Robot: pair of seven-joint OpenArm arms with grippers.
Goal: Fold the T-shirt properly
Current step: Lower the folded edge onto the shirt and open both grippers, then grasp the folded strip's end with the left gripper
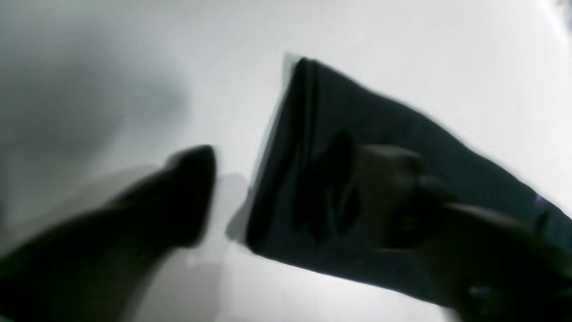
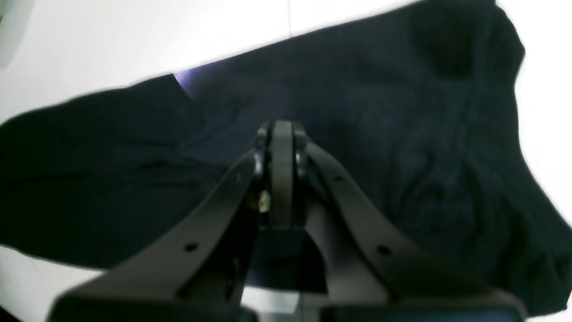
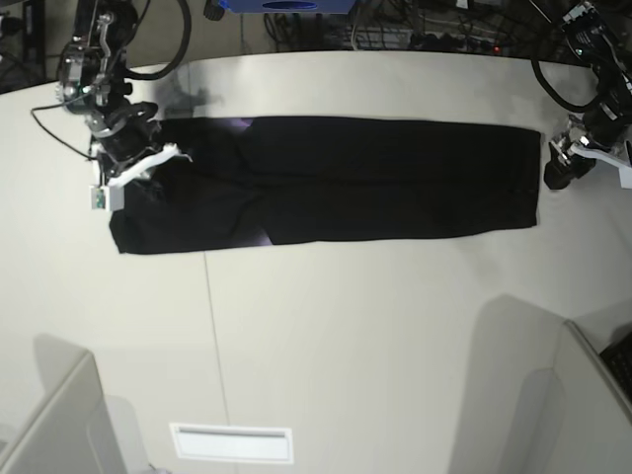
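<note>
The T-shirt (image 3: 326,178) lay as a long left-right band across the far table (image 3: 375,336), its right end just beside the wide-open left gripper (image 1: 286,179), its left end under the closed, empty right gripper (image 2: 281,134).

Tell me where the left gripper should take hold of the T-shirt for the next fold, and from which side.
Probably the short end edge of the T-shirt nearest the left gripper, near a corner. The shirt lies flat as a long strip on the table, so that edge is a clean layered fold. Come in from beyond that end, open jaws low, sliding under all layers.
</note>
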